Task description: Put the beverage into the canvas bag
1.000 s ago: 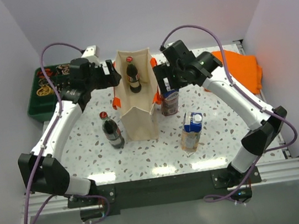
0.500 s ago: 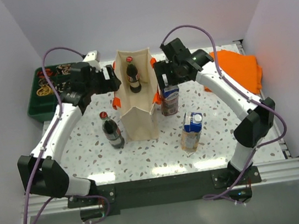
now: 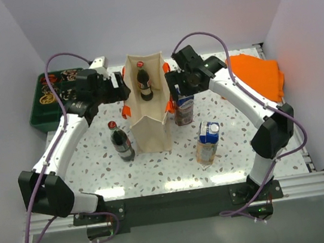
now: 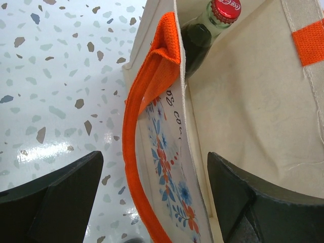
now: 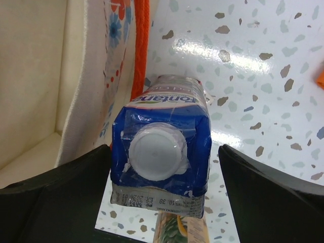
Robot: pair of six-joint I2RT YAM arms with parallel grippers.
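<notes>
The beige canvas bag [image 3: 149, 114] with orange handles stands upright mid-table, a red-capped cola bottle [image 3: 144, 83] inside it. My left gripper [image 3: 123, 87] is open and straddles the bag's left wall and orange handle [image 4: 132, 152]; the bottle [image 4: 202, 30] shows inside. My right gripper [image 3: 173, 86] is open just right of the bag, over a blue-topped carton [image 3: 184, 109]. In the right wrist view its fingers [image 5: 61, 197] flank the carton's white cap [image 5: 156, 150], with a small gap on the right side. The bag wall [image 5: 86, 76] is at the left.
A second cola bottle [image 3: 121, 141] stands left of the bag. Another blue-topped carton [image 3: 206, 142] stands front right. A folded orange cloth [image 3: 258, 74] lies at the back right. A green tray [image 3: 50, 101] with snacks sits at the back left.
My right arm has lowered, keeping its open gripper over the carton beside the bag. My left gripper has barely shifted at the bag's left rim.
</notes>
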